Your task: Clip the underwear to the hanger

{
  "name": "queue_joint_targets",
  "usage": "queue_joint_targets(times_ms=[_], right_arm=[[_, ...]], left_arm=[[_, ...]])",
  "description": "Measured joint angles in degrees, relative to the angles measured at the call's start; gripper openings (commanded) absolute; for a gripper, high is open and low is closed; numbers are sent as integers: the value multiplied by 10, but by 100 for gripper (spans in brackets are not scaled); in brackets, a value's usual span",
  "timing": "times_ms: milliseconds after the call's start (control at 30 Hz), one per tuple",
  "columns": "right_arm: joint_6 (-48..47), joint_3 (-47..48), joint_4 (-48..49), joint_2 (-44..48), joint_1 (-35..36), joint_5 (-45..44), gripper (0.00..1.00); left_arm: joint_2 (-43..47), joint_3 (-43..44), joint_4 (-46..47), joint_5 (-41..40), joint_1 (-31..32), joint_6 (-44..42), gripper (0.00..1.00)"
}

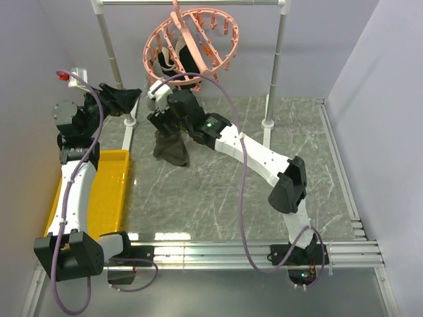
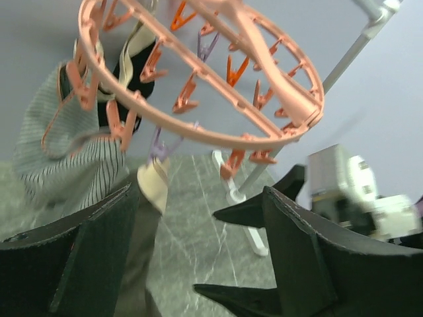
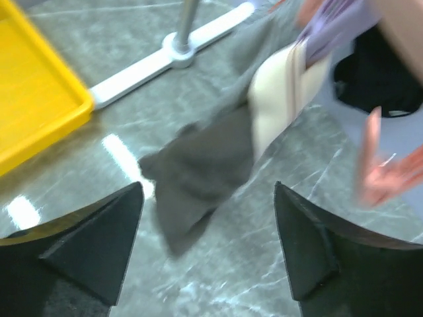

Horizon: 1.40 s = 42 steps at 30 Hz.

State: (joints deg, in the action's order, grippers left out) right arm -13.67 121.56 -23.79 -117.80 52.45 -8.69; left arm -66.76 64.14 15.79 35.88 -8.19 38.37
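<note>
Table point(image 1: 218, 198): grey marble top, white rail point(image 1: 231, 2) at 12 o'clock.
Tray point(image 1: 115, 178): yellow, at 9 o'clock, left arm above it.
Hanger point(image 1: 218, 46): on the rail, carrying a striped cloth point(image 2: 59, 152), a black garment point(image 2: 135, 72) and the underwear point(image 3: 205, 165), which is pegged by its waistband.
Left gripper point(image 2: 198, 198): raised under the hanger, jaws spread.
Right gripper point(image 3: 206, 198): facing the underwear, jaws spread.

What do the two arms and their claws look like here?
The left arm and right arm have white links with black joint housings; a mauve cable trails along each. A small green light glows on the right arm. The left claw and right claw have matte black, wedge-shaped fingers.
</note>
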Motion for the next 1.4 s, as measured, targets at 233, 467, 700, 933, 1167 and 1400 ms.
queue_joint_targets(times_ms=[233,467,700,933,1167,1400], right_arm=[[8,-149,6,126,0,74,100],[56,-304,17,253,-30,169,95],[183,-443,45,279,-159,279,90],[269,-461,90,217,-214,339,86],[331,-429,153,135,-222,368,85],[387,-392,220,70,-238,378,85]], left_arm=[[41,-64,-29,51,-34,-28,76],[57,-91,-90,107,-41,-144,76],[81,-168,-128,86,-7,-294,79],[79,-223,-135,-5,100,-420,83],[43,-229,-106,-172,232,-466,84],[-95,-198,-71,-349,294,-481,79]])
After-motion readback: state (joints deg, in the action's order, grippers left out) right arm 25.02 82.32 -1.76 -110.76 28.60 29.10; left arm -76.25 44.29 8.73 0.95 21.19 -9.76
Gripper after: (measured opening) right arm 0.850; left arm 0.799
